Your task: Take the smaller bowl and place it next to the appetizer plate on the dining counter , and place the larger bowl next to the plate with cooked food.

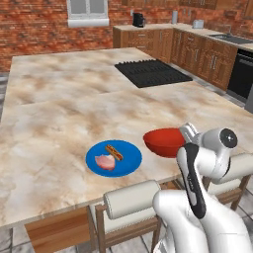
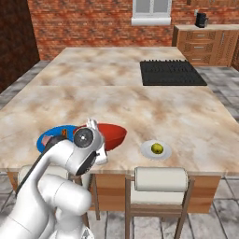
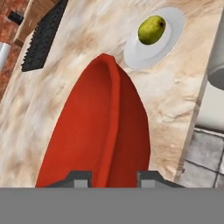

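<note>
Your claw (image 3: 111, 177) has its two fingers pinched on the rim of the larger bowl (image 1: 164, 141), right over the dining counter (image 1: 59, 99). The plate with cooked food (image 1: 113, 158) sits just left of it, the appetizer plate (image 2: 156, 150) just right. Black cooktop (image 1: 152, 72) farther ahead, brick wall (image 1: 34, 24) behind.

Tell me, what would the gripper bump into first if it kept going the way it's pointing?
Probably nothing new: the gripper is already shut on the red bowl's rim. Beyond that lies the dining counter, though depth is hard to judge.
</note>
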Motion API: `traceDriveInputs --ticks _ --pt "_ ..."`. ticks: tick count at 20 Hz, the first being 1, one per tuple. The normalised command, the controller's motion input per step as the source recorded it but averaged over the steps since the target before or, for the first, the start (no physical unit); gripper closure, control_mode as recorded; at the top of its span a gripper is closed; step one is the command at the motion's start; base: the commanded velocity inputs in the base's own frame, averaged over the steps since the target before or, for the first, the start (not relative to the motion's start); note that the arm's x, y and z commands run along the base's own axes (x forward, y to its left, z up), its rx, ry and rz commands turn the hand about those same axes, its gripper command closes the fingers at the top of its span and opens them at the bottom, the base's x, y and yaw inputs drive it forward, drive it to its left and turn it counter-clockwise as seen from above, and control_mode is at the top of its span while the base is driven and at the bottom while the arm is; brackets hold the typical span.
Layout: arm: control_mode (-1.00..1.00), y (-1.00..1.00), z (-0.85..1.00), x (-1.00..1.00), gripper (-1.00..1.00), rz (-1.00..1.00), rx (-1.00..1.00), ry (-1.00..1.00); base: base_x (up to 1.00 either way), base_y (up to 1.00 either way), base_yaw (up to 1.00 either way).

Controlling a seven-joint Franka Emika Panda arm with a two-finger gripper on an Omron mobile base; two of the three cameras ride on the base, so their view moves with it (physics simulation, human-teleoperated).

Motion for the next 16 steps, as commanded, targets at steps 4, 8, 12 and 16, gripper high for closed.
traceDriveInputs --ticks 4,8,12,16 --pt "-1.00 -0.05 -0.22 0.42 1.00 0.00 0.00 0.00 0.00 0.00 0.00" --pt "-1.00 -0.11 -0.19 0.40 1.00 0.00 0.00 0.00 0.00 0.00 0.00" --pt "-1.00 -0.02 -0.20 0.18 1.00 0.00 0.00 0.00 0.00 0.00 0.00" --pt "-1.00 0.05 -0.31 0.00 1.00 0.00 0.00 0.00 0.00 0.00 0.00"
